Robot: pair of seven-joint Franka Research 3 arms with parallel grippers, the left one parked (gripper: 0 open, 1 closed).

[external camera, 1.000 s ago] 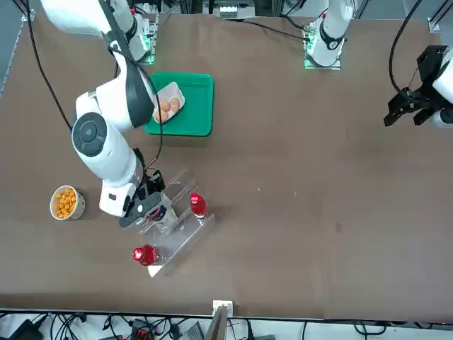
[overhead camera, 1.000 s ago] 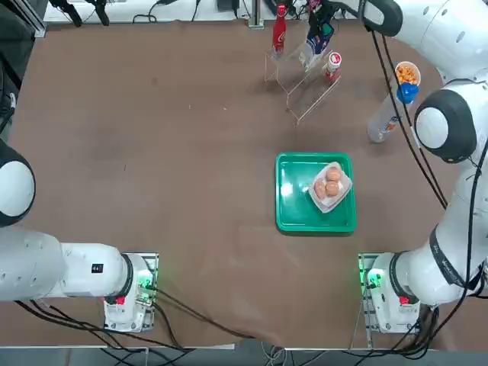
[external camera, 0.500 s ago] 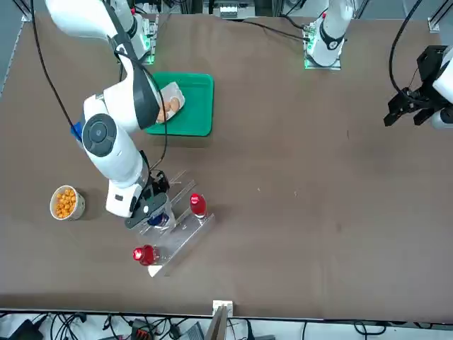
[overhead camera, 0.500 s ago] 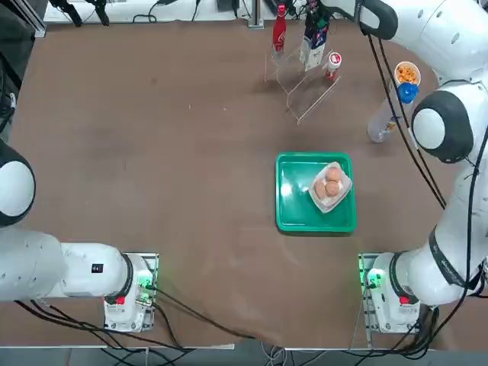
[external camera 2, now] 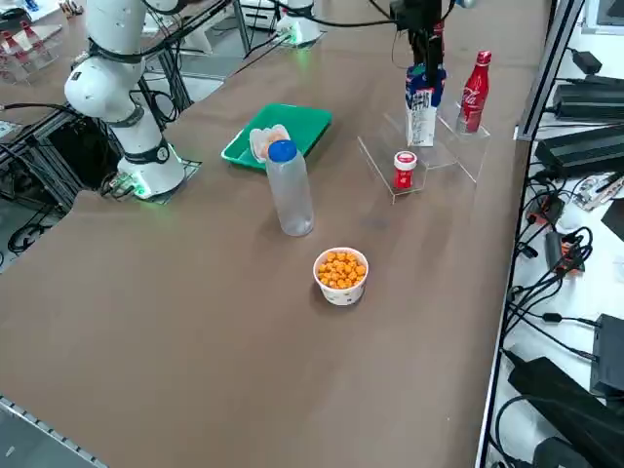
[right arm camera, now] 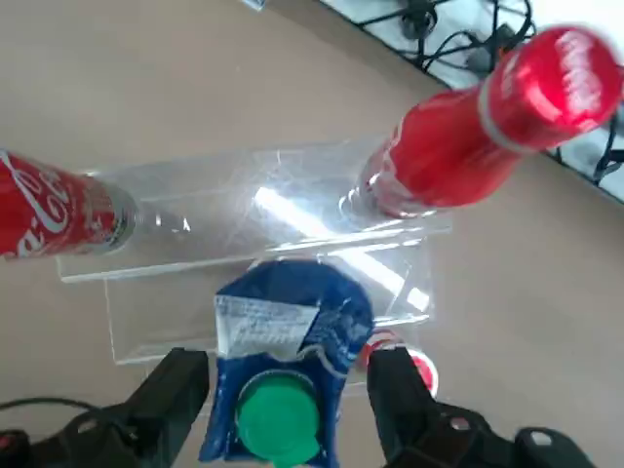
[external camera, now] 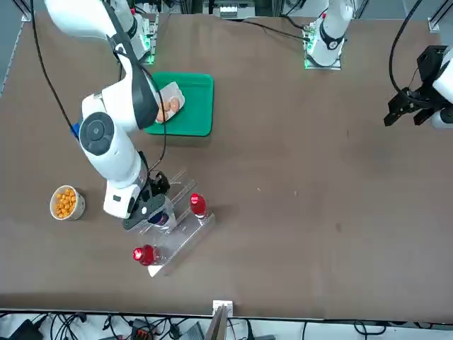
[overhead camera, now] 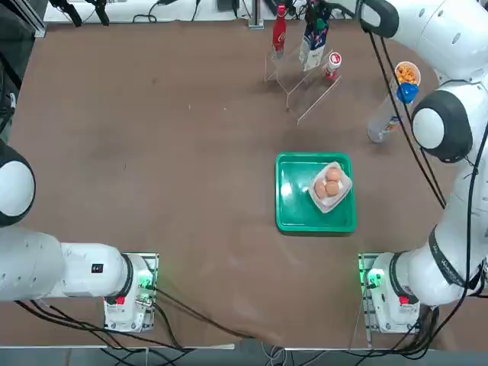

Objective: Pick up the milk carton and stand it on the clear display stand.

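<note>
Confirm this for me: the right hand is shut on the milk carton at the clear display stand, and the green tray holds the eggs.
The right wrist view shows the right hand open around the milk carton, not shut. The carton is at the clear display stand, and the green tray holds the eggs.

Carton's been let go, folks
Right gripper [right arm camera: 292, 365] has opened up, and the milk carton [external camera 2: 421, 115] went from leaning to upright.

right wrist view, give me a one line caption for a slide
The right gripper is open around the milk carton, beside the clear display stand.
</note>
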